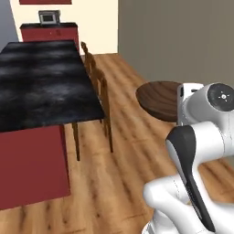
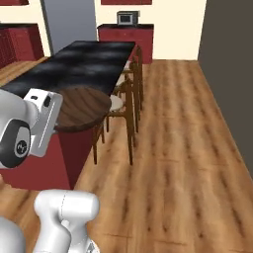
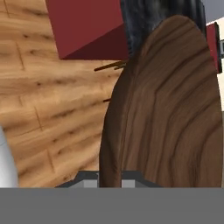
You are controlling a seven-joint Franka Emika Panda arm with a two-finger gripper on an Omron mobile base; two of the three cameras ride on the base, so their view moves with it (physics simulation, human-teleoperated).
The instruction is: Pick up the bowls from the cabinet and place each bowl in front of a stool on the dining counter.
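Observation:
My gripper [image 3: 109,180] is shut on the rim of the wide dark brown wood-grain bowl [image 3: 170,109], which stands on edge across the hand view. In the base views the bowl [image 1: 157,100] [image 2: 81,108] hangs in the air off the white hand, above the wooden floor near the end of the dining counter [image 1: 41,82] [image 2: 84,64]. The hand hides the fingers there. A row of wooden stools [image 1: 103,98] [image 2: 126,106] lines the counter's long side; the nearest stool is close to the bowl. The cabinet is out of view.
A microwave [image 1: 49,18] [image 2: 127,18] sits on a red wall counter at the far end. A grey fridge [image 2: 69,22] stands at the back. A grey-brown wall [image 1: 183,41] bounds the right side. Open wooden floor [image 2: 183,148] runs beside the stools.

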